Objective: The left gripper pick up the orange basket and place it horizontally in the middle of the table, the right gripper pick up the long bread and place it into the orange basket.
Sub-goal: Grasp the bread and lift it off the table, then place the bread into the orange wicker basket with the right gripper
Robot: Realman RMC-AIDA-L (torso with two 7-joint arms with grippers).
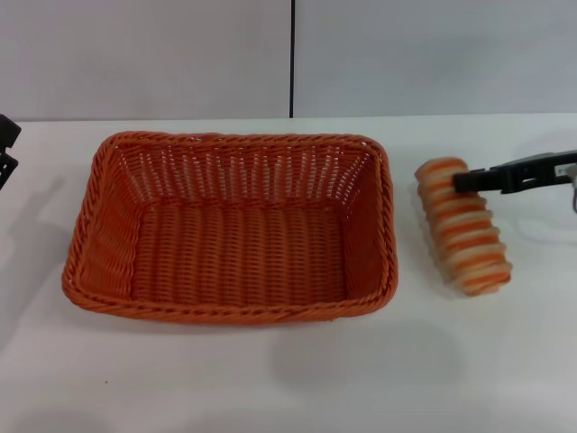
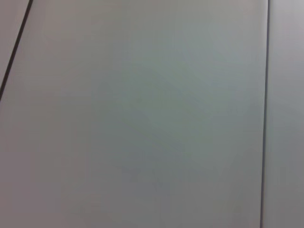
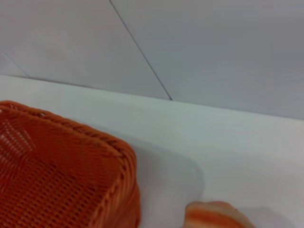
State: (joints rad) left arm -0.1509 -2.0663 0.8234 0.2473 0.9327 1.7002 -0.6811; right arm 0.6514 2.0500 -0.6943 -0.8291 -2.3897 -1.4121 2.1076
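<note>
The orange basket (image 1: 233,225) lies lengthwise across the middle of the white table (image 1: 270,379), open side up and with nothing in it. To its right the long bread (image 1: 462,225) rests on the table, cream with orange-brown stripes, angled slightly. My right gripper (image 1: 464,180) reaches in from the right edge and meets the bread's far end. My left gripper (image 1: 5,149) shows only as a black piece at the far left edge, away from the basket. The right wrist view holds a basket corner (image 3: 61,175) and the bread's tip (image 3: 213,216).
A grey wall (image 1: 406,54) with a dark vertical seam (image 1: 292,54) backs the table. The left wrist view shows only that grey wall (image 2: 142,118). A strip of bare table separates the basket from the bread.
</note>
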